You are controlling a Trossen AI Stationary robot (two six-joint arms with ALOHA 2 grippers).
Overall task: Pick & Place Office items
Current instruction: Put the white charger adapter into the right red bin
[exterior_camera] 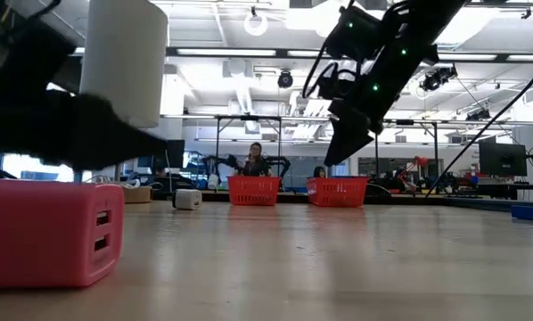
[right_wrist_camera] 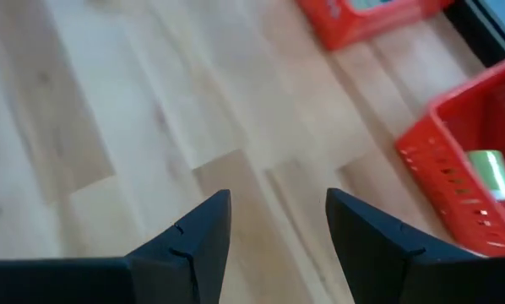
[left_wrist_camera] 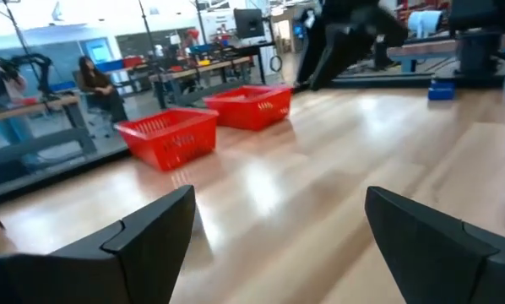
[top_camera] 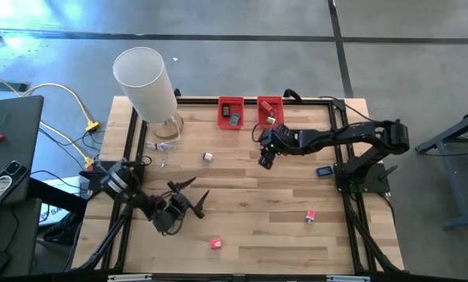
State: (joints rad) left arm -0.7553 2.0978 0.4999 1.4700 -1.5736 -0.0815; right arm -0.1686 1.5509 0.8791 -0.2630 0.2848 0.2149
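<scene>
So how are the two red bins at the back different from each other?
The left red bin holds a dark flat piece, while the right red bin holds a pale greenish piece, seen better from the right wrist. The right gripper, open and empty, hovers just in front of the right bin; nothing hovers near the left bin. Both are red, rectangular, slotted baskets of similar size, side by side.

Low view: red block with two slots [exterior_camera: 53, 232] sitting at 8 o'clock, closest. Small white piece [exterior_camera: 187, 199] lying beside two red baskets [exterior_camera: 253, 190] near centre. Dark arm [exterior_camera: 373, 62] hanging at 1 o'clock.
</scene>
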